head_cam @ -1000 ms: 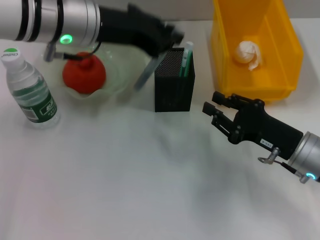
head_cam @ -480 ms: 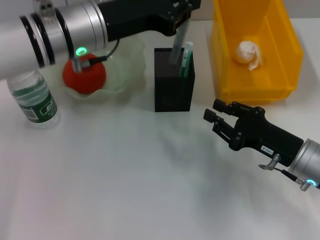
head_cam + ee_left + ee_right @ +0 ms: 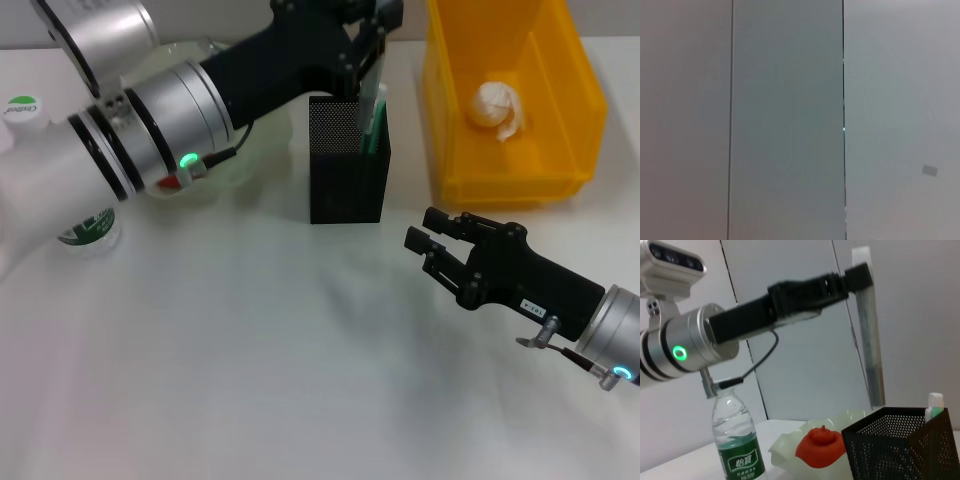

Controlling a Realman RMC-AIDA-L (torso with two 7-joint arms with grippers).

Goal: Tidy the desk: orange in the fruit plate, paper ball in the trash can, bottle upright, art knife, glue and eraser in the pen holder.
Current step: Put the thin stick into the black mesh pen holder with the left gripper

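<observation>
My left gripper (image 3: 372,25) is shut on the grey art knife (image 3: 869,340), which hangs upright just above the black mesh pen holder (image 3: 348,160). A glue stick (image 3: 935,407) with a white and green top stands inside the holder. The orange (image 3: 820,445) lies in the pale fruit plate (image 3: 790,450). The bottle (image 3: 737,450) stands upright to its left. The paper ball (image 3: 497,108) rests in the yellow trash can (image 3: 585,100). My right gripper (image 3: 425,245) hovers open over the table, right of the holder. The eraser is out of view.
The left arm (image 3: 170,110) stretches across the plate and bottle, hiding most of them in the head view. White table (image 3: 250,370) spreads in front. The left wrist view shows only wall panels.
The left arm swung right and brought the art knife from beside the plate to above the pen holder. It now covers the orange and bottle. The right gripper barely moved.
</observation>
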